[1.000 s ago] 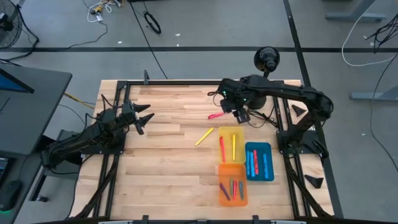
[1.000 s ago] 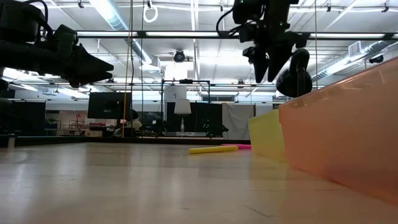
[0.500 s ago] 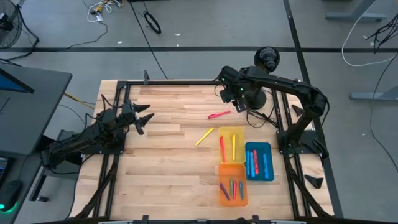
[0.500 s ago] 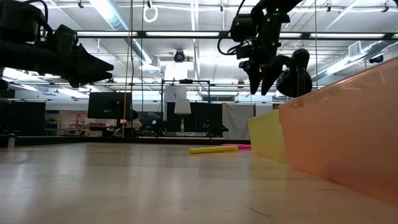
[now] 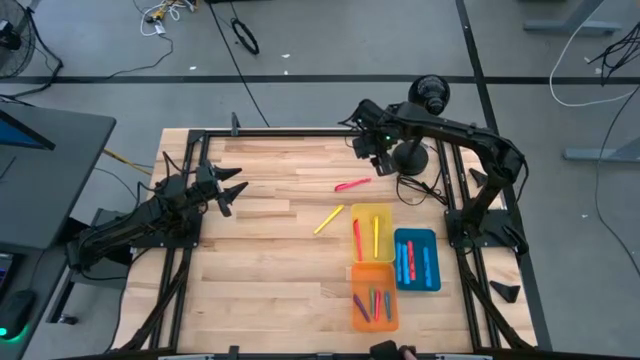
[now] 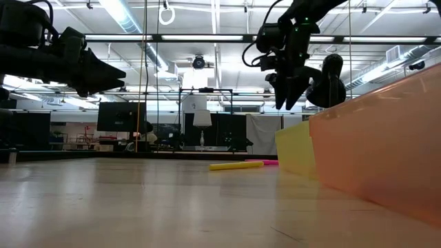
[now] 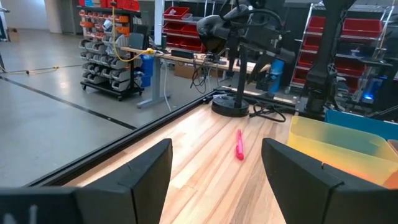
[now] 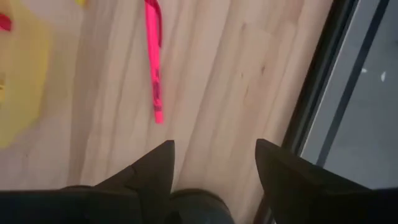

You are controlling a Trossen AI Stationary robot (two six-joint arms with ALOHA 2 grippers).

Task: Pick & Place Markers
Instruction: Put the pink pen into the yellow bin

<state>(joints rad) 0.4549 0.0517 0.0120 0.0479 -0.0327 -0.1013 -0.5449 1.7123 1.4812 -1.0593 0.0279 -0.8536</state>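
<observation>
A pink marker (image 5: 351,185) and a yellow marker (image 5: 328,220) lie flat on the wooden table, left of and beyond the yellow tray (image 5: 385,215). More markers lie in the yellow tray, the orange tray (image 5: 374,315) and the blue tray (image 5: 417,282). My right gripper (image 5: 372,160) hangs open above the table, fingers pointing steeply down, just beyond the pink marker (image 8: 155,62) toward the far edge and touching nothing. My left gripper (image 5: 228,190) waits open and level at the table's left; its wrist view shows the pink marker (image 7: 240,144) far ahead.
A black stand with a round head (image 5: 428,95) and a round base (image 5: 412,158) stands at the far right, close to my right gripper, with cables beside it. Black frame rails (image 5: 300,134) run along the table's far edge and sides. Bare wood lies between the arms.
My right gripper has swung from over the yellow tray's far end toward the table's far edge and slightly left, sinking a little, and now hangs just beyond the pink marker. Its fingers stay open. The markers and trays have not moved.
</observation>
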